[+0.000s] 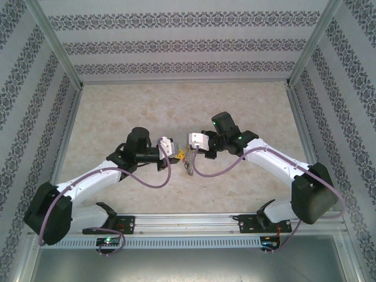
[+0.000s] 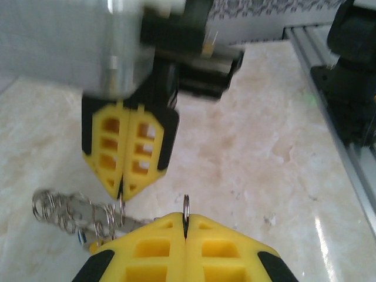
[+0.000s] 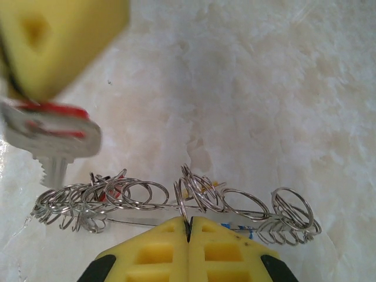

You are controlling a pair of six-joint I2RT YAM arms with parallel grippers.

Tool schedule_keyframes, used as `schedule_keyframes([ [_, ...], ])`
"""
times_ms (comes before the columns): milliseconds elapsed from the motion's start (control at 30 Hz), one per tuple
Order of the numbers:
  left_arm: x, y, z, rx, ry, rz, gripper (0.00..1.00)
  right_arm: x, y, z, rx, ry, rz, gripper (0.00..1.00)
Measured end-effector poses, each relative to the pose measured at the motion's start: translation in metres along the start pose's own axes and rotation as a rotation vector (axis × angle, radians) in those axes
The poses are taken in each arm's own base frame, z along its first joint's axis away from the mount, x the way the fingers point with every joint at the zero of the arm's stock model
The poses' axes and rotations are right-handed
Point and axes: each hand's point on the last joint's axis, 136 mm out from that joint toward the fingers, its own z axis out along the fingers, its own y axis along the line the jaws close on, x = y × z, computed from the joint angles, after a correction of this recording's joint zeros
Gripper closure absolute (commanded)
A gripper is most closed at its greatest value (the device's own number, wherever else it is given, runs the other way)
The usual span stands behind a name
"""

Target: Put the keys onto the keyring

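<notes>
In the left wrist view, the left gripper (image 2: 185, 222) is sitting at 6 o'clock. Its yellow fingers are pressing tight together on a thin edge of metal sticking up between the tips. Just beyond, toward 10 o'clock, the right gripper (image 2: 121, 191) is pointing down, jaws likewise shut. It is pinching a loop of the keyring (image 2: 70, 211), whose silvery coils are trailing off toward 9 o'clock.

In the right wrist view, the right gripper is clamping one wire ring at 6 o'clock. The keyring is stretching as a chain of linked rings from 9 to 3 o'clock; whether it is touching the marble-patterned table (image 3: 282, 88) I cannot tell. A blue scrap (image 3: 235, 227) is peeking out beside the fingers, too small to read. Farther off, at 10 o'clock, the left gripper's yellow finger is looming, blurred. A silver key (image 3: 56, 138) with a red head is hanging directly beneath it, apparently the metal being gripped.

From above, both grippers are meeting near the table's centre, with the keyring dangling at 6 o'clock below them.
</notes>
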Motion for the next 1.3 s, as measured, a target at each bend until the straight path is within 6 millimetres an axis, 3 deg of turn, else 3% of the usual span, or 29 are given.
schedule_keyframes([
  [133, 0.024, 0.004, 0.011, -0.012, 0.076, -0.025, 1.00, -0.003, 0.002, 0.000, -0.012, -0.015, -0.003, 1.00],
  [300, 0.040, 0.011, 0.016, -0.036, 0.129, -0.033, 1.00, -0.005, 0.005, 0.000, -0.025, -0.029, -0.007, 1.00],
  [633, 0.032, 0.019, 0.018, -0.050, 0.122, -0.003, 1.00, -0.010, 0.013, 0.002, -0.053, -0.041, -0.036, 1.00],
  [967, 0.047, 0.030, 0.024, -0.097, 0.182, -0.008, 1.00, -0.012, 0.018, 0.003, -0.067, -0.042, -0.057, 1.00],
  [1300, 0.035, 0.040, 0.016, -0.161, 0.173, 0.032, 1.00, -0.014, 0.021, 0.004, -0.074, -0.045, -0.073, 1.00],
])
